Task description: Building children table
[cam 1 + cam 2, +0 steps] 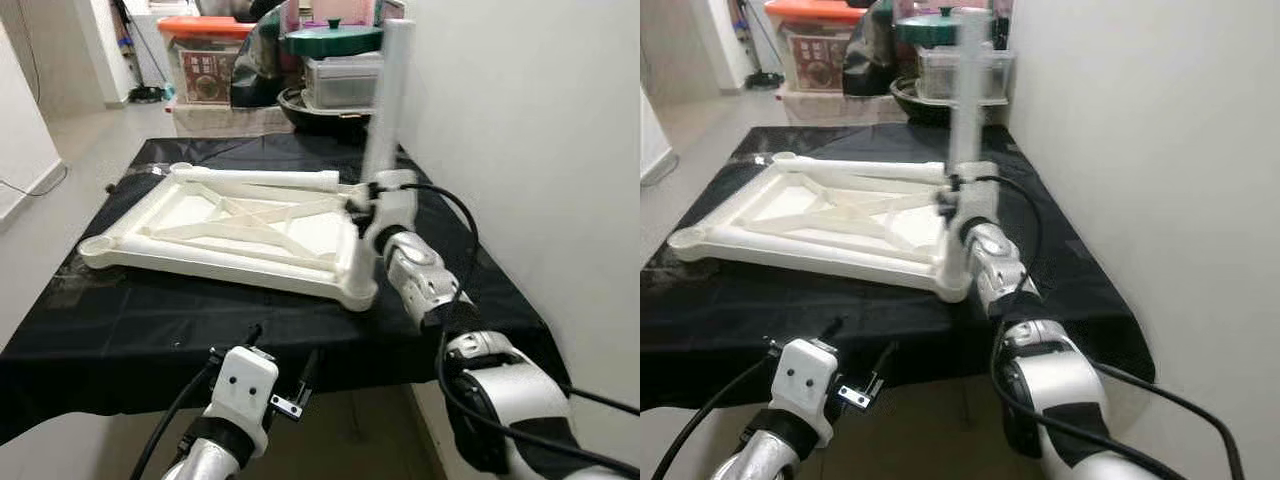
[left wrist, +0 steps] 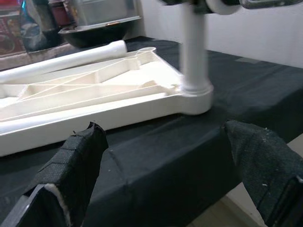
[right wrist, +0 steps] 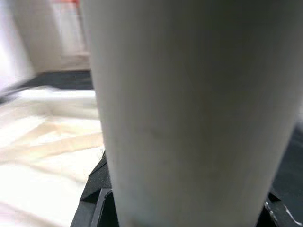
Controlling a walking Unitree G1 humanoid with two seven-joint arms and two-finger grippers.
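White leg [image 1: 385, 110] upright in upturned tabletop's [image 1: 232, 225] corner

You face a black-draped table [image 1: 150, 330] against a white wall [image 1: 520, 120], with stacked storage boxes [image 1: 205, 60] behind it and pale floor [image 1: 80, 140] running off left.

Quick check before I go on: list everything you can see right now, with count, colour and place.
Upside-down plastic tabletop: one, cream white, on the black cloth.
Tube-shaped plastic table leg: one, white, upright in the tabletop's near right corner socket.
Second tube-shaped leg: one, white, lying along the tabletop's far edge.
Black cloth: one, covering the work surface.
Stacked storage boxes and lidded containers: several, orange, green and clear, behind the cloth.
Right gripper: shut on the upright leg.
Left gripper: open, low at the cloth's near edge.
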